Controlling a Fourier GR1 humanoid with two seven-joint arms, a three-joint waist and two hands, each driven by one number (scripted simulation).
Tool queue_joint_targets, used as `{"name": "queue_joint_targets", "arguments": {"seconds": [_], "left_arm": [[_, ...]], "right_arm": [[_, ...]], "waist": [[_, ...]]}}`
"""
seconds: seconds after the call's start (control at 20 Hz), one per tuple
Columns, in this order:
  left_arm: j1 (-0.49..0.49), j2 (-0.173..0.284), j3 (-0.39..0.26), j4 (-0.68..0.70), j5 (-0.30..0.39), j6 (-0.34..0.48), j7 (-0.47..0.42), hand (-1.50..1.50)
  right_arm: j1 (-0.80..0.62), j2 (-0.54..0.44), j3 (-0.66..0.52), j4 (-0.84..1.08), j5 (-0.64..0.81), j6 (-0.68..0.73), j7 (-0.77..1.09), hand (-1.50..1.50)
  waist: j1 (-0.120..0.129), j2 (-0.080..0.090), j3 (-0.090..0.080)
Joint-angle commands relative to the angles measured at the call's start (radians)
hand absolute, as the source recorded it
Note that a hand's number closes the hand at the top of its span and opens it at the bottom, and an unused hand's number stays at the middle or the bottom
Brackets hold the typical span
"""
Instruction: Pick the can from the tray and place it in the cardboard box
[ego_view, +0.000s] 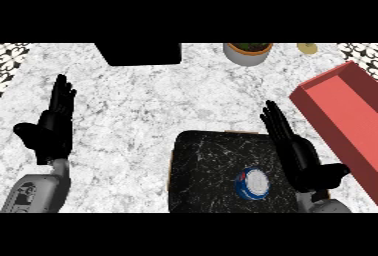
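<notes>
Marble counter (148, 110) faces you: can (253, 183) upright on dark tray (214, 170), box (347, 117) cut off at three o'clock. Right hand (299, 155) beside the can and left hand (53, 127) at nine o'clock are both released, fingers straight.

No readable text, label or number anywhere.

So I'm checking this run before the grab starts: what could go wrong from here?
The can stands near the tray's middle, left to right, right beside the right hand, whose fingers are straight; a sideways brush might tip it before any hold. The red box lies tilted at the view's right edge, partly out of sight, so the carry could clip its near wall. The left hand rests open, far off.
</notes>
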Motion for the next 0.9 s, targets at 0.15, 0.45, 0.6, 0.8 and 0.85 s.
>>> {"name": "queue_joint_targets", "arguments": {"seconds": [0.15, 0.45, 0.6, 0.8, 0.85], "left_arm": [[0.052, 0.008, 0.043, -0.024, 0.067, -0.032, 0.043, 0.00], [0.101, -0.012, 0.031, -0.068, 0.163, -0.118, 0.092, 0.00], [0.103, -0.010, 0.016, -0.120, 0.174, -0.128, 0.132, 0.00], [0.119, -0.009, -0.011, -0.200, 0.173, -0.133, 0.185, 0.00], [0.110, -0.012, -0.008, -0.172, 0.170, -0.141, 0.156, 0.00]], "right_arm": [[0.230, -0.007, -0.272, -0.095, -0.006, -0.297, -0.068, 1.50], [0.518, -0.018, -0.381, -0.036, 0.148, -0.586, -0.062, -1.50], [0.658, 0.008, -0.316, -0.217, 0.275, -0.673, -0.161, -1.50], [0.846, -0.107, -0.239, -0.422, 0.376, -0.628, -0.031, -1.50], [0.900, -0.158, -0.242, -0.481, 0.402, -0.616, 0.018, -1.50]], "waist": [[-0.070, -0.036, -0.020], [-0.064, -0.029, -0.023], [-0.023, -0.025, -0.023], [0.013, -0.016, -0.022], [0.009, -0.014, -0.023]]}}
